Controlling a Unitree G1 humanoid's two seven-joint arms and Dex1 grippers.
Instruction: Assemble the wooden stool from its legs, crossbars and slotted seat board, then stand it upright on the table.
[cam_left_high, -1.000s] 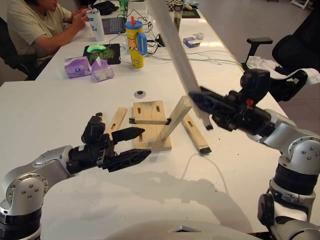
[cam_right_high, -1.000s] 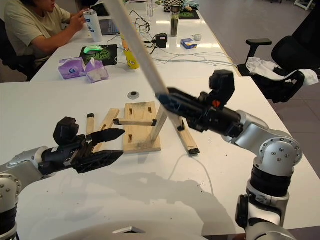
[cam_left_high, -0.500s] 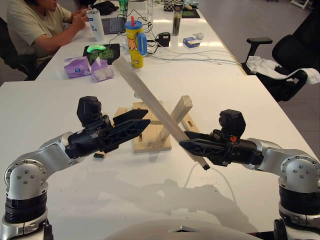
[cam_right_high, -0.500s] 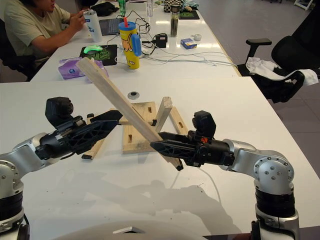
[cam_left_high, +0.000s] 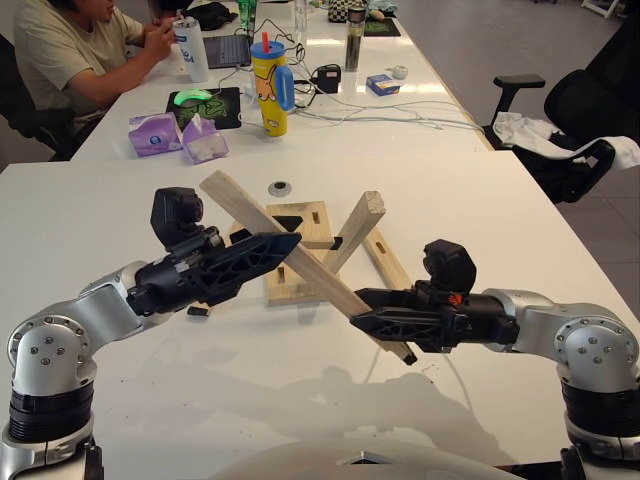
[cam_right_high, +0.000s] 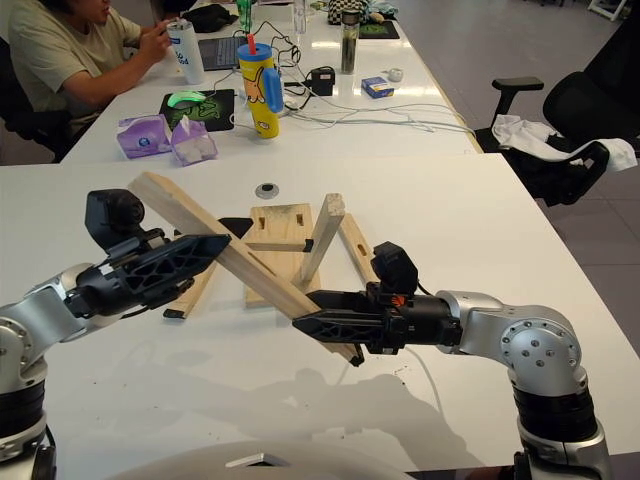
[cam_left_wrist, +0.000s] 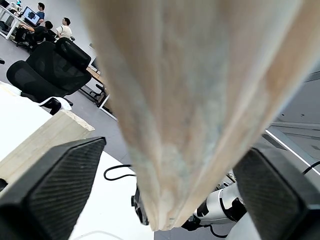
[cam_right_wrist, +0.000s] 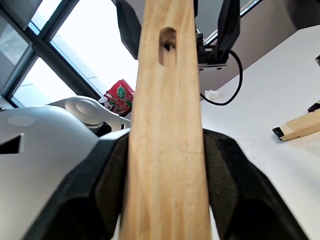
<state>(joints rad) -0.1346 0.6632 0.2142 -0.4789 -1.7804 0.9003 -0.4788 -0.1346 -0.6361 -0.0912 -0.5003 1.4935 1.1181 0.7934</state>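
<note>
Left gripper (cam_left_high: 272, 250): clamping the upper stretch of the leg (cam_left_high: 318, 283), one finger on each side.
Leg: slanting above the table (cam_left_high: 90, 210), bridging both grippers.
Seat board (cam_right_high: 276, 221): lying flat behind the leg.
Right gripper (cam_left_high: 362, 313): pinching the leg's lower end between its fingers.

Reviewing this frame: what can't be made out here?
1. Base of the upright leg in the seat board: eye views, the held leg crosses it.
2. Count of loose parts left of the board: eye views, the left gripper covers them.
3. Whether the left gripper touches the held leg: left wrist view, the leg itself blocks it.
</note>
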